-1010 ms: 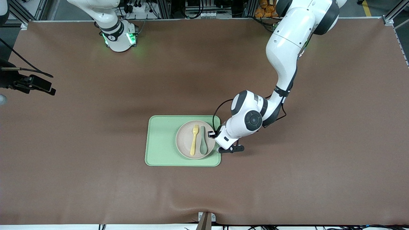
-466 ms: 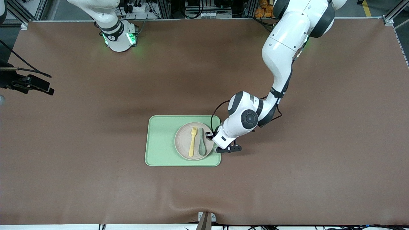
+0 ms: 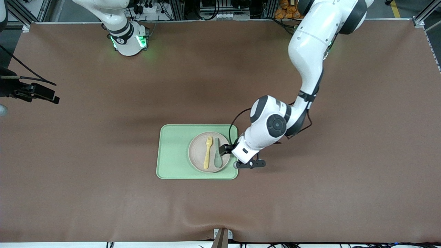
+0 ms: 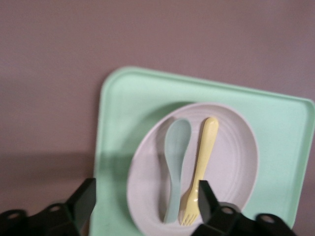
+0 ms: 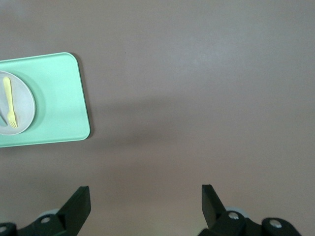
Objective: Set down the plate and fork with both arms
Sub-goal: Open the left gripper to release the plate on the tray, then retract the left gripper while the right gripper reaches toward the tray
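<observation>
The beige plate (image 3: 198, 151) lies on the light-green tray (image 3: 172, 151), at the tray's end toward the left arm. The pale-yellow fork (image 3: 207, 151) and a grey-green spoon (image 3: 217, 153) lie side by side on the plate. My left gripper (image 3: 224, 150) is open and raised over the plate's rim on the left arm's side. In the left wrist view the gripper (image 4: 145, 201) is above the rim of the plate (image 4: 231, 162), with the fork (image 4: 203, 162) and spoon (image 4: 174, 157) just ahead. My right gripper (image 5: 145, 201) is open and empty over bare table.
The right arm's hand (image 3: 20, 90) waits at the right arm's end of the table, well away from the tray (image 5: 59, 98). The brown mat (image 3: 310, 193) covers the whole table. A small bracket (image 3: 222, 236) sits at the table edge nearest the front camera.
The plate slid slightly toward the right arm's end of the tray. My left gripper opened and rose off the rim, nearer the front camera, and its wrist swung back. The right arm barely moved.
</observation>
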